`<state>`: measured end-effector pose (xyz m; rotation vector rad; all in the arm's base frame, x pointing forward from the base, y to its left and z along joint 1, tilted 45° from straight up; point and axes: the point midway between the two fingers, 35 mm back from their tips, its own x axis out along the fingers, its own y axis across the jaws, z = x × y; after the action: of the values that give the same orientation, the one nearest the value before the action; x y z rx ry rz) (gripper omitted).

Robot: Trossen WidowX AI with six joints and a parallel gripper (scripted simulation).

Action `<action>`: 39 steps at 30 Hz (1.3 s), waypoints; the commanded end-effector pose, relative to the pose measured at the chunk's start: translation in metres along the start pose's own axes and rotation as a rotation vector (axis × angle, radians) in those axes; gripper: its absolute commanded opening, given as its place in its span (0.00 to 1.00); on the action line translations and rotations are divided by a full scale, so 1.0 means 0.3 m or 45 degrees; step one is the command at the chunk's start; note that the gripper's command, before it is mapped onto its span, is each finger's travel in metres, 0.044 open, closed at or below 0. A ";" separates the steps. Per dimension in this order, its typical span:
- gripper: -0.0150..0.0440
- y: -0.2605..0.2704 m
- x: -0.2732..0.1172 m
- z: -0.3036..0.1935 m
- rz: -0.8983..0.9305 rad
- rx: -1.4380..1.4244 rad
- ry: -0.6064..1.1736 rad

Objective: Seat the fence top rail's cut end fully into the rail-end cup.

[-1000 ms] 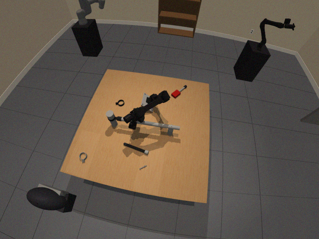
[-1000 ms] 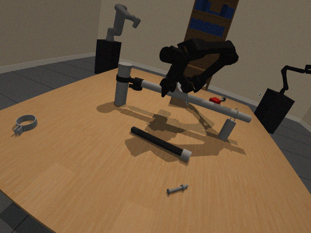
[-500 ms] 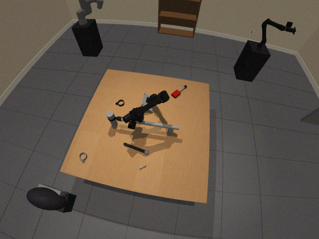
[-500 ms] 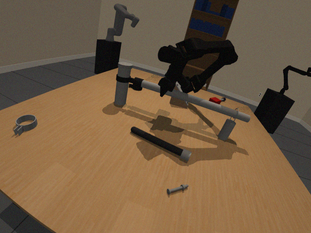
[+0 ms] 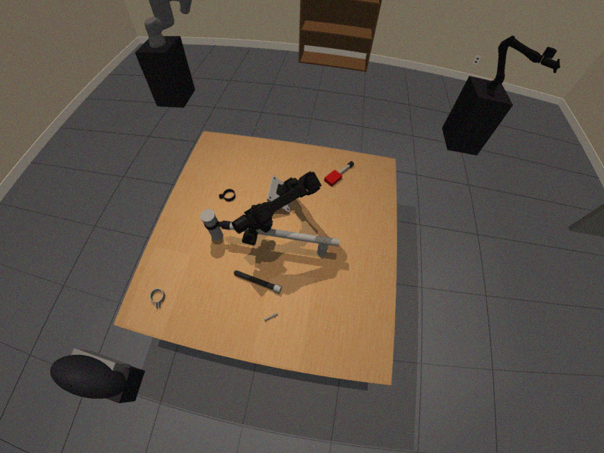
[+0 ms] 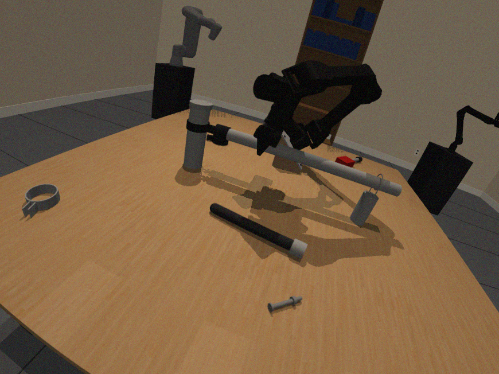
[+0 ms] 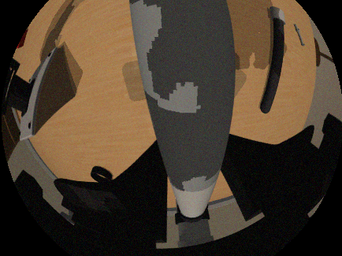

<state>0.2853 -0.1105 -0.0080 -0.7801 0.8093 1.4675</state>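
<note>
Beige walls (image 5: 241,10) (image 6: 249,20) surround us, over a dark tiled floor (image 5: 463,221) (image 6: 104,120). Before me spreads a broad wood-grain table (image 5: 327,332) (image 6: 124,307) (image 7: 98,131), crossed by angular shadows. Beyond it stand a brown bookcase (image 5: 337,30) (image 6: 340,23) and two black pedestals, one under a grey arm (image 5: 160,4) (image 6: 190,36), the other under a slim black arm (image 5: 502,62) (image 6: 459,128). On the table, the black WidowX arm (image 5: 282,201) (image 6: 328,76) reaches over the long grey rail (image 5: 302,236) (image 6: 324,164) (image 7: 185,53). Its gripper (image 5: 250,234) (image 6: 268,143) (image 7: 186,139) has its jaws closed partway, clasping the rail. That rail runs from a wire loop (image 6: 382,179) on the small post (image 5: 322,250) (image 6: 363,208) to the black end cup (image 5: 225,224) (image 6: 221,132) on the big post (image 5: 215,231) (image 6: 194,149); its end meets the cup's mouth, though I cannot tell how deep it sits. The brace band (image 5: 211,227) (image 6: 197,126) circles the post just below its cap. A black rod (image 5: 257,280) (image 6: 253,226) (image 7: 276,61) with a pale end lies nearby, then a grey open clamp (image 5: 151,294) (image 6: 50,201) and a small bolt (image 5: 271,317) (image 6: 285,304) (image 7: 299,35).
</note>
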 end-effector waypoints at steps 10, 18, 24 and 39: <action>1.00 0.001 -0.107 0.067 0.001 0.001 -0.001; 1.00 0.006 -0.157 0.102 0.002 0.001 -0.001; 1.00 0.011 -0.264 0.093 0.002 0.000 0.001; 1.00 0.017 -0.304 0.096 0.003 -0.002 0.000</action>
<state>0.2848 -0.1336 0.0837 -0.7738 0.8116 1.4654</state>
